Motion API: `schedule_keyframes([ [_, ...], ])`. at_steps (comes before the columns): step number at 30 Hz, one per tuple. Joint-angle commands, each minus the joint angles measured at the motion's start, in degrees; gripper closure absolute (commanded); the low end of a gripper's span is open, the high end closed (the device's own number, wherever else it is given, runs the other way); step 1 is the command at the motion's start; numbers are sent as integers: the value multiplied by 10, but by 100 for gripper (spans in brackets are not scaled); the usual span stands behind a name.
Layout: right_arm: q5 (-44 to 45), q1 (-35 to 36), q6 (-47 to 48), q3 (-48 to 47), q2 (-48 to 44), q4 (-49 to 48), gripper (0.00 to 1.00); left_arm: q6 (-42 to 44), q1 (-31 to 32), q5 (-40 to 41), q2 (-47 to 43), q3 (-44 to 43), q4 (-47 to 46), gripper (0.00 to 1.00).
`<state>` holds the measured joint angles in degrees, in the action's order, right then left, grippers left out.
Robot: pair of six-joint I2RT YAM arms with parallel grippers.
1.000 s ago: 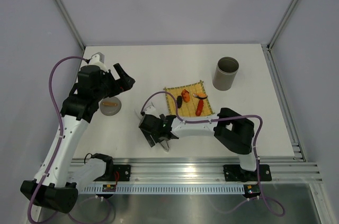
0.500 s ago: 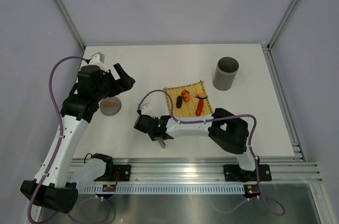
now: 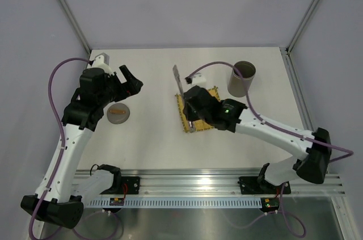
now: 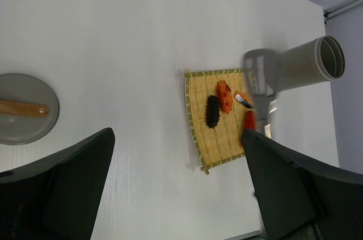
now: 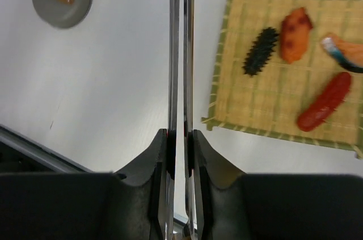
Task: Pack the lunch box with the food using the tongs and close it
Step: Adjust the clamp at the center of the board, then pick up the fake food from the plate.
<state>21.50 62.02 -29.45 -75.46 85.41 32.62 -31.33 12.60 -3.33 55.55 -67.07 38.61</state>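
Right wrist: slim silver metal tongs [image 5: 181, 53] beside yellow woven mat [image 5: 255, 104].

Pinched tongs [image 5: 175, 53]; food [image 5: 295, 34] near lunch box [image 3: 242, 79]

Yellow woven mat [image 5: 266, 101] on white table [image 3: 153, 81], shallow grey lid [image 3: 120, 118] with brown strap well to its left

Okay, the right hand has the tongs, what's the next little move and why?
Probably swing the tongs toward the dark piece, nearest on the mat: the right hand grips them squeezed shut beside the mat's edge, nothing picked yet.
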Motion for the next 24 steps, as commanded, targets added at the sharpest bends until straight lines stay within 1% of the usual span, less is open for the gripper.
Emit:
schedule_keyframes([
  [1,-19,-51,-38,42,-72,96,76,7,-5,1,-7,-10,-20,2],
  [4,-25,-87,-69,68,-130,155,75,2,-5,-12,-4,4,-35,2],
  [5,-22,-93,-79,73,-144,169,73,1,-4,-18,-1,11,-37,2],
  [8,-7,-103,-131,90,-209,226,70,-3,-5,-32,4,23,-50,2],
  [10,3,-105,-150,94,-226,265,68,-4,-5,-37,5,28,-60,2],
  [11,11,-104,-166,94,-238,276,66,-4,-5,-40,10,33,-64,2],
  [15,17,-105,-183,106,-253,297,58,-5,-5,-46,26,35,-68,2],
  [18,20,-105,-189,109,-249,300,56,-7,-5,-54,34,40,-71,2],
  [24,22,-105,-183,100,-239,291,56,-7,-5,-50,28,47,-71,2],
])
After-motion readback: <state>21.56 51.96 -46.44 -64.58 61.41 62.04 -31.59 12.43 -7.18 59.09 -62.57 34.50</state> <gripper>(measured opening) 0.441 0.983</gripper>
